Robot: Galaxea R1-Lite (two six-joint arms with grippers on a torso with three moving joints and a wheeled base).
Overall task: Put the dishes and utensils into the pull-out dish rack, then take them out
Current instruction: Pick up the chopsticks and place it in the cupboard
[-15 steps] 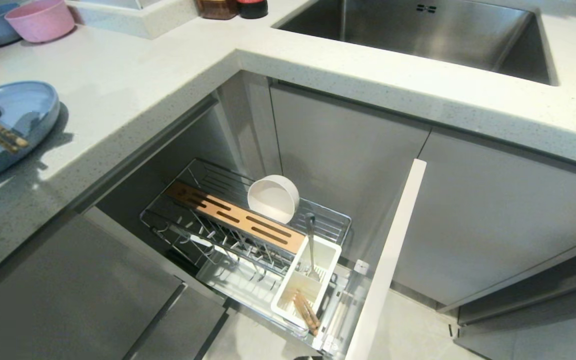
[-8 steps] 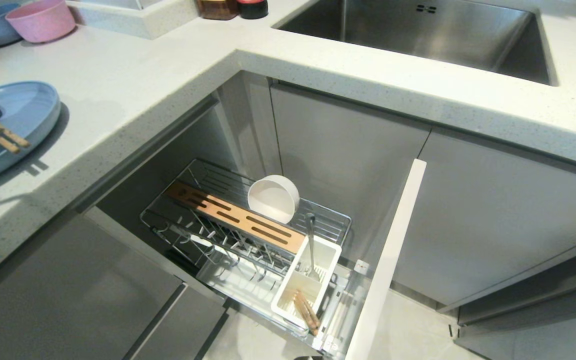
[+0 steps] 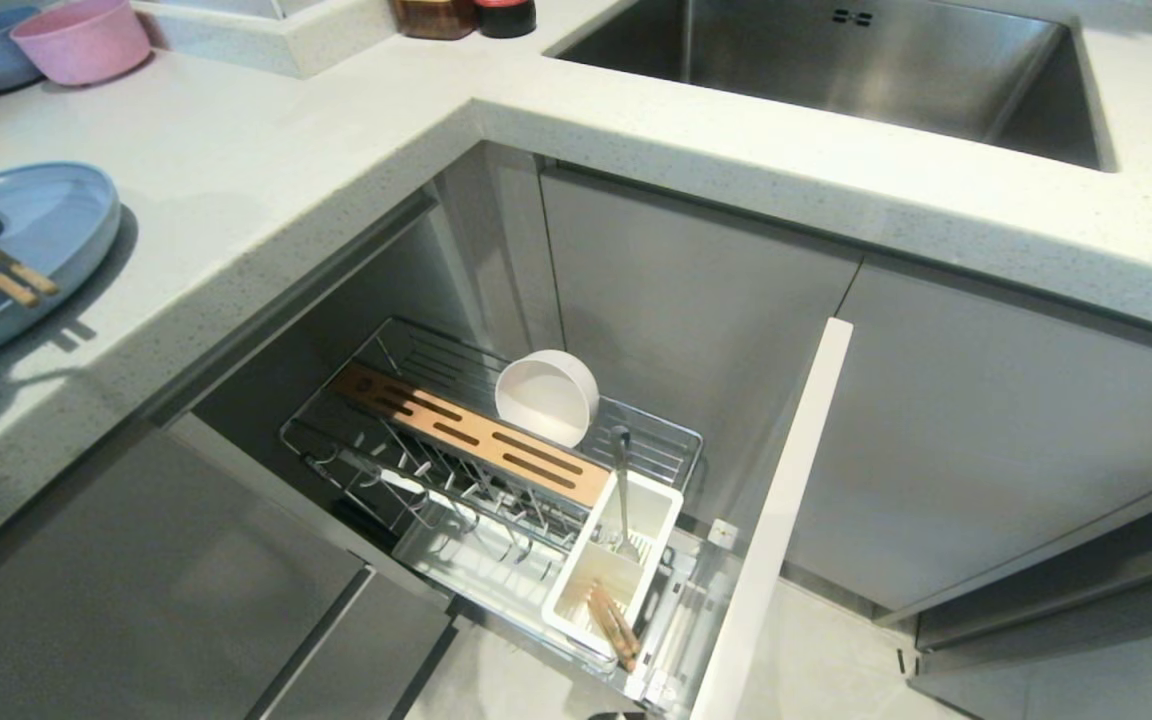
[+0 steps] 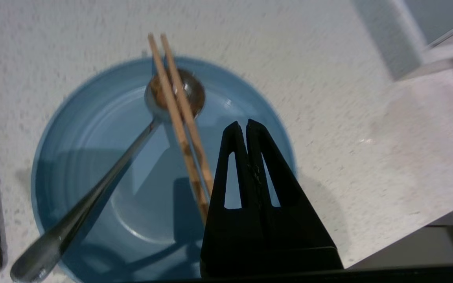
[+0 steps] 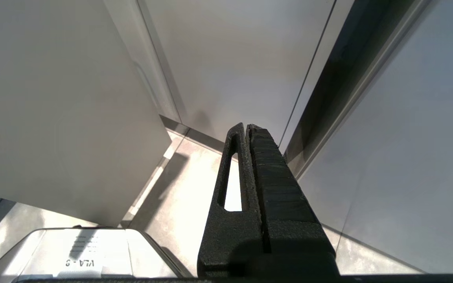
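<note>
left gripper [image 4: 246,125]: jaws pressed together with nothing in them, hanging over the blue plate [image 4: 92,157], just at 4 o'clock from the chopsticks [image 4: 179,114].
chopsticks: lie side by side across the spoon [image 4: 132,145] on the plate, so they cannot roll off.
spoon: its round end sits at 12 o'clock on the plate, its handle sticks out past the rim at 7 o'clock.
plate: flat on the worktop [image 3: 266,150], holding both tools together.
right gripper [image 5: 247,126]: jaws together, empty, resting low by the cupboard doors.
dish rack [image 3: 496,470]: pulled out below the worktop.
white bowl [image 3: 546,397]: leans on its side in the rack to drain.
caddy [image 3: 616,560]: another spoon and chopsticks stand inside.
</note>
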